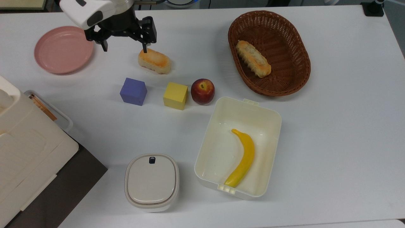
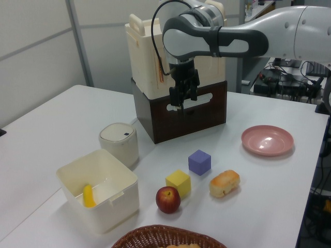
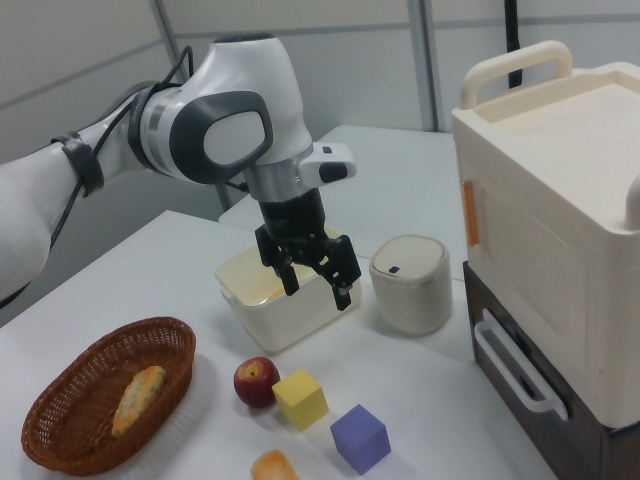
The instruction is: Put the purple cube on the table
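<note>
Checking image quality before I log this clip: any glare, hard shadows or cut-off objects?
Top view: even light, soft shadows under the purple cube and gripper, faint sheen on the table. Left view: glare spot on the plate, basket cut off at the bottom. Right view: bun cut off at the bottom.
</note>
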Controlling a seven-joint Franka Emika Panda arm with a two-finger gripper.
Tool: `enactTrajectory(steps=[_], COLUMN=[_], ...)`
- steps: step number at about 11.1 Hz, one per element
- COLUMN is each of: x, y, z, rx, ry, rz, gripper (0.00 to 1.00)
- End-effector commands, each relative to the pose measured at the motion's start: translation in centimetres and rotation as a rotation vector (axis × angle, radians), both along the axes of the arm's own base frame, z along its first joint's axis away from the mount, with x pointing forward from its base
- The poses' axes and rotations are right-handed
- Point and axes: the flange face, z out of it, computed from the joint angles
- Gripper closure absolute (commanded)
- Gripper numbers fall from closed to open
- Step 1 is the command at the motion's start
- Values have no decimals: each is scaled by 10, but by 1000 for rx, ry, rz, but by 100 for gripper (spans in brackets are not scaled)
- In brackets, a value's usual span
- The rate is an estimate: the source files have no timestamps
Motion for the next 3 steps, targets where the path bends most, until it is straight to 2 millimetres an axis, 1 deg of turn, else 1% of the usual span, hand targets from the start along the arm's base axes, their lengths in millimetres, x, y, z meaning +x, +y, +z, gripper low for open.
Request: enactTrajectory(steps=[1, 2, 3], x=[-4, -2, -2], y=[-5, -5, -5], z=[13, 19, 20], rx=[11, 10, 6], ry=[-54, -92, -96], rz=[-24, -23, -14], gripper=[0, 0, 0])
